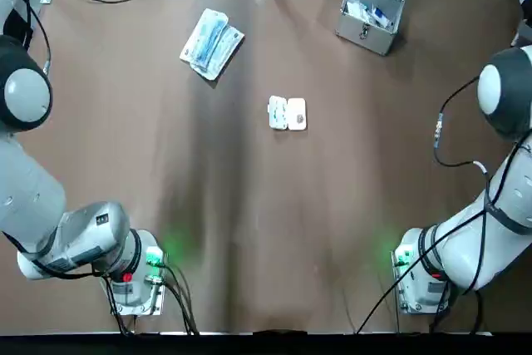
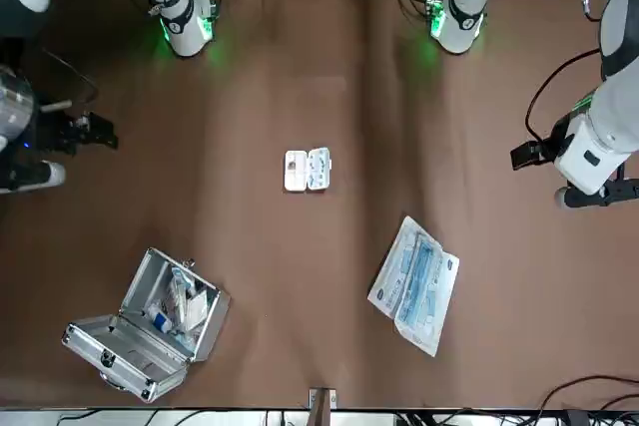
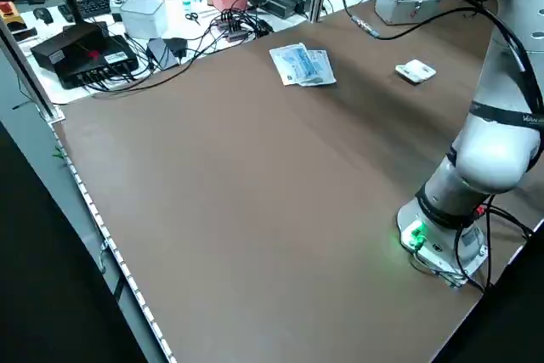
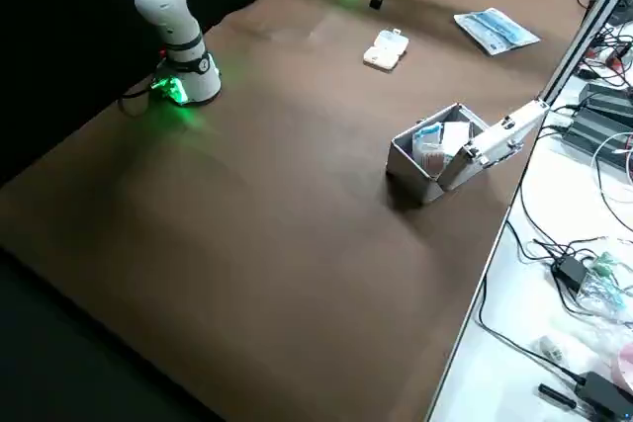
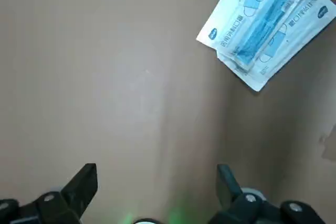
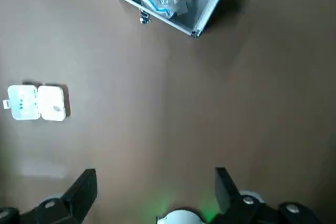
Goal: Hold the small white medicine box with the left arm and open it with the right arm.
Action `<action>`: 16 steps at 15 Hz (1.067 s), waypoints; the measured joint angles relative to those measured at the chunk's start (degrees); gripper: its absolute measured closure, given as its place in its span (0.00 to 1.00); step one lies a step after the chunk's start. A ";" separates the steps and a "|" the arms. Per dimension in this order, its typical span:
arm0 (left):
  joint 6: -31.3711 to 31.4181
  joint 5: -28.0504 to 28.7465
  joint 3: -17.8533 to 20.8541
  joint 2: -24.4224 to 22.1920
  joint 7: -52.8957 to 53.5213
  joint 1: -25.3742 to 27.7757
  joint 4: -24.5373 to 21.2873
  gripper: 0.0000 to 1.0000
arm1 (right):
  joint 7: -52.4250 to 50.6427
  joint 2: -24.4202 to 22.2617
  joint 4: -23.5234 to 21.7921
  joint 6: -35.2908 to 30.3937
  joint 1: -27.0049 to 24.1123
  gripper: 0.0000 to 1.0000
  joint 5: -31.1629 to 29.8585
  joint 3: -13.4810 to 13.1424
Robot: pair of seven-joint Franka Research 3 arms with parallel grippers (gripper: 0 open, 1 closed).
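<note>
The small white medicine box point(image 1: 288, 113) lies alone in the middle of the brown table, its two halves spread flat side by side. It also shows in the front view point(image 2: 307, 170) and the right wrist view point(image 6: 37, 103). My left gripper point(image 5: 157, 174) hangs open and holds nothing, high over the left part of the table, with the mask packets ahead of it. My right gripper point(image 6: 155, 174) is open too, raised over the right part of the table, well away from the box. Neither gripper touches the box.
A stack of blue-and-white mask packets point(image 1: 212, 43) lies at the back left. An open metal case point(image 1: 371, 7) with supplies inside stands at the back right. The arm bases point(image 1: 137, 276) point(image 1: 420, 276) sit at the near corners. Cables and equipment lie beyond the far edge.
</note>
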 joint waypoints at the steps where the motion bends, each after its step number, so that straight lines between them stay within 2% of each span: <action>1: 0.03 -0.24 2.26 -0.18 0.18 -1.74 0.10 0.00 | 0.00 -1.00 -0.02 -0.54 -2.73 0.01 -0.75 2.83; 4: 1.14 -4.44 11.79 -1.56 3.24 -8.91 0.23 0.00 | 0.02 -3.91 -0.48 -0.95 -15.99 0.01 -4.65 17.73; 6: 1.31 -6.57 16.54 -3.17 6.99 -12.07 -0.09 0.00 | 0.03 -5.53 -1.54 -0.91 -24.53 0.01 -6.52 26.93; 7: 1.85 -6.90 18.49 -4.12 7.82 -13.51 -0.75 0.00 | 0.03 -6.32 -2.02 -0.87 -27.42 0.01 -7.33 29.96; 8: 4.25 -7.01 20.43 -6.18 8.65 -15.11 -3.37 0.00 | 0.04 -8.11 -2.67 -0.85 -29.85 0.01 -8.06 32.37; 11: 6.64 -7.01 20.63 -7.82 8.75 -15.23 -5.81 0.00 | 0.11 -12.71 -6.45 2.04 -30.73 0.01 -8.33 33.04; 14: 7.00 -7.01 20.70 -8.04 8.75 -15.23 -5.99 0.00 | 0.14 -18.31 -12.13 5.62 -30.77 0.01 -8.78 33.25; 16: 7.12 -7.01 20.69 -8.04 8.78 -15.25 -5.99 0.00 | 0.27 -20.10 -13.54 5.89 -30.80 0.01 -9.76 33.27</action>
